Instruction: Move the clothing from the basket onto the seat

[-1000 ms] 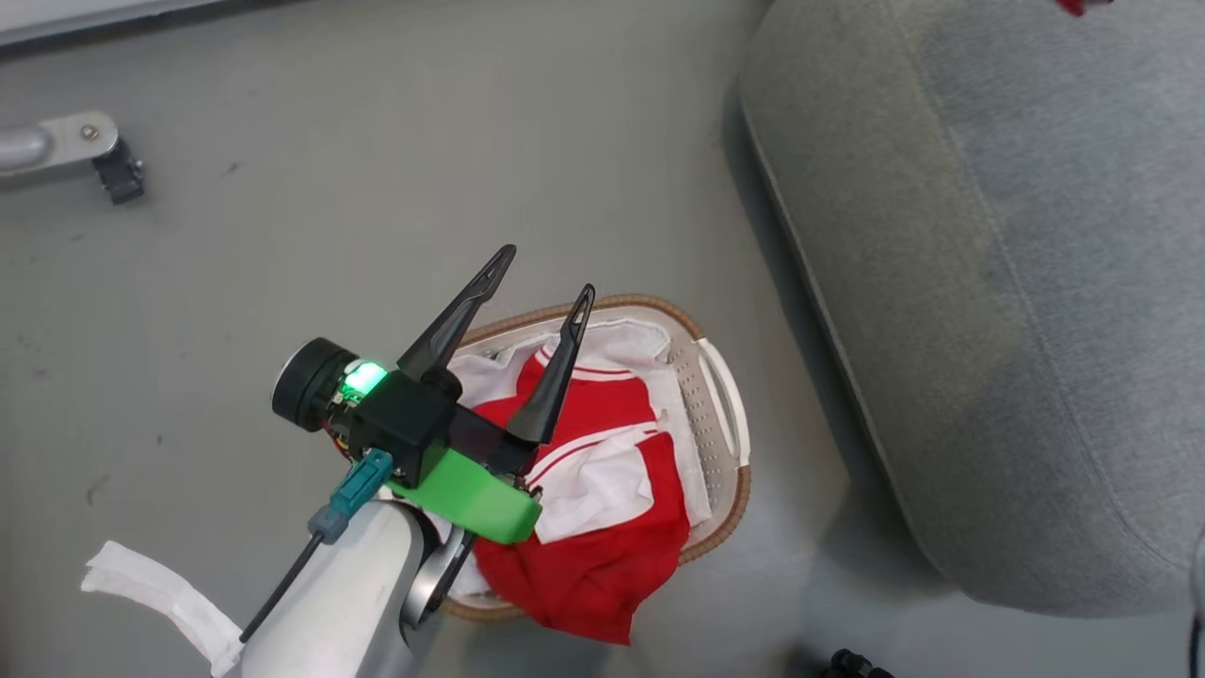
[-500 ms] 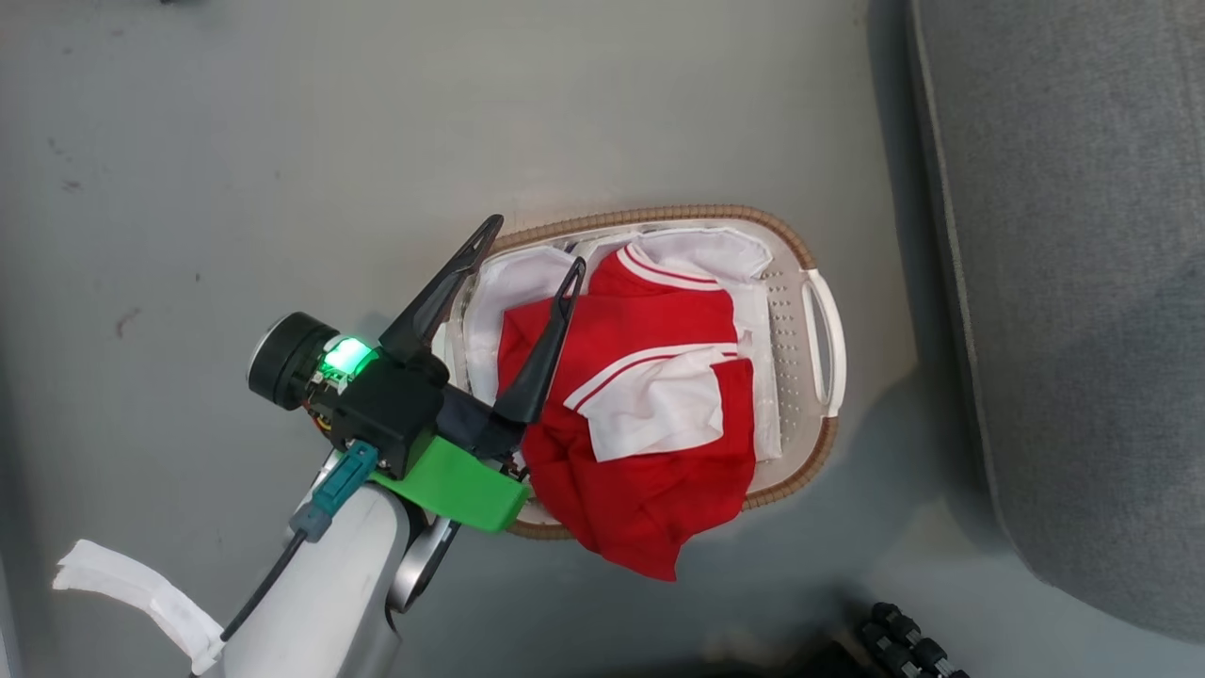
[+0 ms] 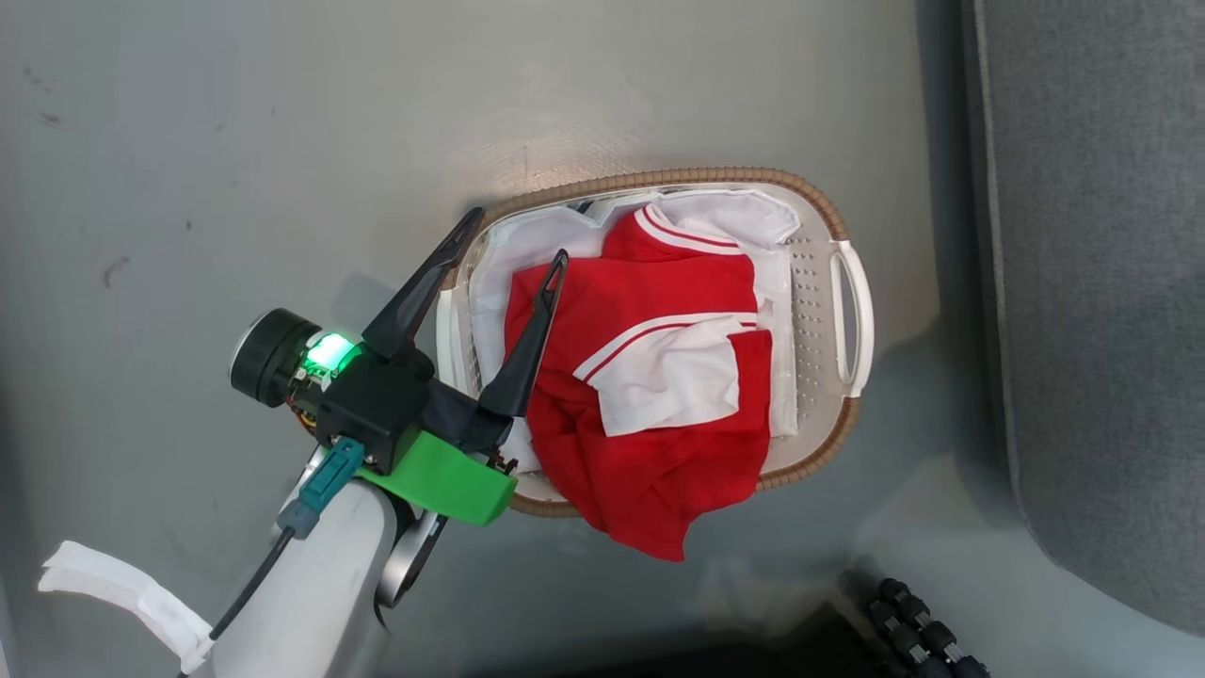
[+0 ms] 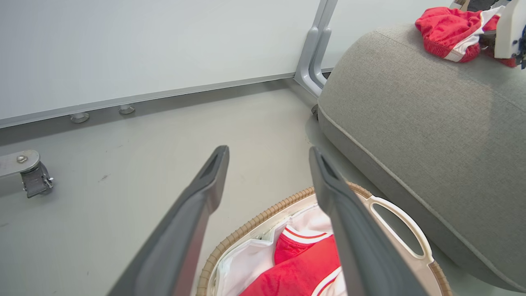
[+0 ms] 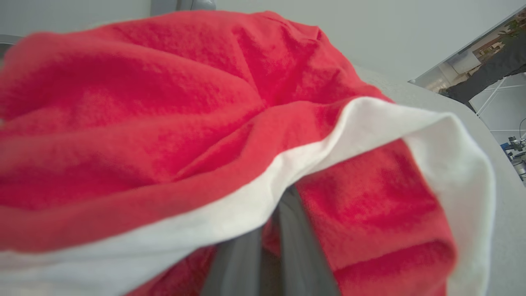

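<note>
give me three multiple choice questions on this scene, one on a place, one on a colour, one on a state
1. Where does the basket stand?
A. on the floor beside the seat
B. on top of the seat
C. on a shelf

2. What colour is the basket's rim?
A. blue
B. brown
C. black

3. How is the left tool?
A. shut on the basket's handle
B. shut, holding nothing
C. open, holding nothing

Answers:
1 A: the head view shows it on the grey floor, with the seat to its right.
2 B: a brown woven-look band runs round its top.
3 C: its two fingers stand wide apart with nothing between them, above the clothing.
</note>
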